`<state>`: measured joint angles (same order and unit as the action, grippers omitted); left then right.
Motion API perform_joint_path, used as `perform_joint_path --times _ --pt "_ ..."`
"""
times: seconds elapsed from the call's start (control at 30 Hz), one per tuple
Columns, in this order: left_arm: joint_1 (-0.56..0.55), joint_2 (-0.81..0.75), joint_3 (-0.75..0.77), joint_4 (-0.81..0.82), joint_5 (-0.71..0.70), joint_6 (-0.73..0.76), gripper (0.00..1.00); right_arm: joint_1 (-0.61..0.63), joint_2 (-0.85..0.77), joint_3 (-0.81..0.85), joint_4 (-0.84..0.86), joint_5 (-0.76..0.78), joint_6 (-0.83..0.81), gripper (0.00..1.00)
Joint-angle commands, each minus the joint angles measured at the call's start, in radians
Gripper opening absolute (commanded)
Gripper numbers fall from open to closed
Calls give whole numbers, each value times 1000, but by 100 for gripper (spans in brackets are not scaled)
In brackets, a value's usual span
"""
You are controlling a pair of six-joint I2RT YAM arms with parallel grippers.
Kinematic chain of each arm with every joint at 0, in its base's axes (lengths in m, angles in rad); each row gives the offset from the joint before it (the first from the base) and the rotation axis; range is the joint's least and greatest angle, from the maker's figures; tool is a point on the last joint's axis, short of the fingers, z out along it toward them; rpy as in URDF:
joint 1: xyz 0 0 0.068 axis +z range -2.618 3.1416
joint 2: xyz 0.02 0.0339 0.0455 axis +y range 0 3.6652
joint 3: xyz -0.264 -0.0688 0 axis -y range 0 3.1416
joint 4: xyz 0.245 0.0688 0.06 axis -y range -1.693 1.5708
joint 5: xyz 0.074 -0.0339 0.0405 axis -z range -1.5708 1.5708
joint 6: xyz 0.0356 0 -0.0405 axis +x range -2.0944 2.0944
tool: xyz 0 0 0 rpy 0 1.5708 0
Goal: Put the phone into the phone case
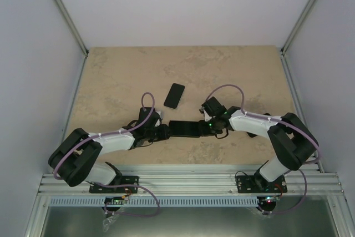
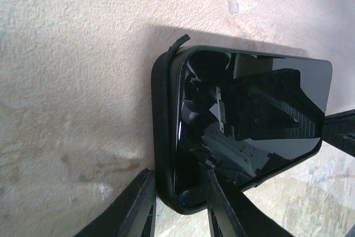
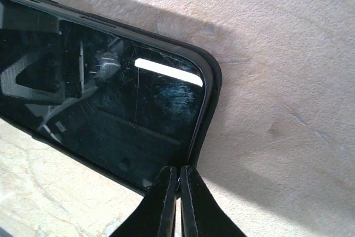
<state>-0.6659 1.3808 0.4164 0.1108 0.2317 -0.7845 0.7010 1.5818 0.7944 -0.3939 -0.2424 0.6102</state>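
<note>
Top external view shows you the phone lying flat on the table, near the front edge, between the 2 arms. The left gripper is at its left end and the right gripper is at its right end. A second dark flat object lies apart, further back; you cannot tell if it is a phone or a case.

In the left wrist view the phone sits screen up inside the black phone case. At the far corner the rim of the case stands off the phone, with a small tip curled up. Your left gripper is narrow: its 2 fingers stand on both sides of the near corner of the case and hold it.

In the right wrist view your right gripper is closed, its fingers almost together, with the tips at the rim of the case. You cannot tell whether the rim is pinched between them.
</note>
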Motion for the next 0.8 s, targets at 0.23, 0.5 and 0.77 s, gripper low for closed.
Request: perform_joint_path --times 0.23,0.5,0.77 --pt "-7 -9 21 -44 -54 20 27 146 146 117 -147 210 20 6" --pt "-8 -11 49 -172 -176 44 27 146 12 165 -140 174 -62 19" --pt "-25 -89 57 -218 -193 34 32 96 -31 233 -109 103 -200 38"
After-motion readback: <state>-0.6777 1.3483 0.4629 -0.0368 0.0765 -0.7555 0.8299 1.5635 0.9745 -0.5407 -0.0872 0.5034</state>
